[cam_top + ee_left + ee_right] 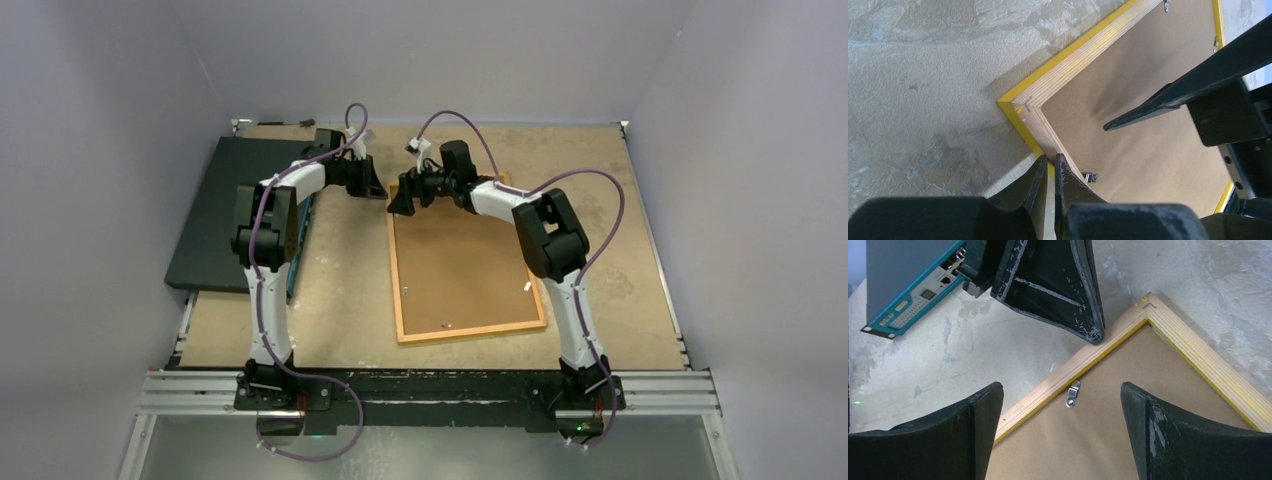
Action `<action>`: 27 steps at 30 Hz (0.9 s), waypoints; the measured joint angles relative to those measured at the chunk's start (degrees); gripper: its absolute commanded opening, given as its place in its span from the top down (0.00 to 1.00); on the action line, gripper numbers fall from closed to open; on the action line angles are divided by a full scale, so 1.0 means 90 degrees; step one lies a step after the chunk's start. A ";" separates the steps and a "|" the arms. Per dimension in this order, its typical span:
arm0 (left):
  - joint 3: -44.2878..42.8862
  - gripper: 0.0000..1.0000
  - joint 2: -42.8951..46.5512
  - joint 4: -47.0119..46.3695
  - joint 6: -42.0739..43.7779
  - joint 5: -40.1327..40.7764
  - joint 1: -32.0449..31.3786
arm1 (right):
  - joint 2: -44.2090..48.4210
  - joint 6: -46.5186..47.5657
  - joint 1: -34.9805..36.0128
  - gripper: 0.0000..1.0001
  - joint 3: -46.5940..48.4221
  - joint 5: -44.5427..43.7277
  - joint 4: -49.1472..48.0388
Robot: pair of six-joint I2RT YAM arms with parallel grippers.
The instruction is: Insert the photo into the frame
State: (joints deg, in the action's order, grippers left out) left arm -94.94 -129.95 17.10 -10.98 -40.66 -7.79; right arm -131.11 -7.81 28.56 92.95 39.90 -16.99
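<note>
Both arms are reaching out over the bench and meeting at the same spot, the far-left corner of the frame.

The left arm goes up from its base, folds at the elbow over the dark slab and then runs right, so the left gripper comes at the corner from the left side. On the left wrist view its fingers are pretty much together, with just a sliver of gap, and the tips sit down on the frame's left rail just short of the corner. I can't tell if anything is actually pinched in that sliver.

The right arm leans in and left across the frame, with the right gripper hovering over that same corner. Its fingers are spread wide apart and holding nothing. They straddle the left rail and a little metal turn clip, and the left gripper's tip lands on the rail just past it.

The frame lies flat in the middle of the bench, wood back up, with yellow showing only along the edges. A brown backing board sits inside it. The long axis runs near to far, a short side faces the arm bases, and the far end is twisted slightly left.
</note>
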 measured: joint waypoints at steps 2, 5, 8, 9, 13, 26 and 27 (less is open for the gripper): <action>0.0000 0.96 0.0000 -0.0017 -0.0002 -0.0005 0.0000 | -0.0119 0.0126 0.0041 0.12 0.0119 0.0017 0.0146; 0.0002 0.97 0.0000 -0.0034 -0.0002 -0.0005 0.0000 | -0.0272 0.0267 0.0109 0.12 0.0221 0.0022 0.0313; 0.0002 0.97 0.0000 -0.0036 -0.0002 -0.0005 0.0000 | -0.0296 0.0364 0.0158 0.12 0.0270 0.0039 0.0364; 0.0002 0.97 0.0000 -0.0039 -0.0002 -0.0005 0.0000 | -0.0296 0.0381 0.0170 0.13 0.0279 0.0039 0.0386; 0.0019 0.97 0.0000 -0.0068 0.0000 -0.0002 0.0000 | -0.0296 0.0432 0.0219 0.14 0.0279 0.0068 0.0432; 0.0027 0.98 0.0000 -0.0087 0.0000 0.0017 -0.0005 | -0.0296 0.0452 0.0369 0.17 0.0289 0.0209 0.0544; 0.0027 0.98 0.0000 -0.0087 0.0000 0.0019 -0.0005 | -0.0296 0.0452 0.0369 0.17 0.0289 0.0209 0.0544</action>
State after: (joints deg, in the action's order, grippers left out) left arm -94.70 -129.95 16.32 -10.98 -40.49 -7.84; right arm -133.78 -3.75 31.88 95.55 41.78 -12.10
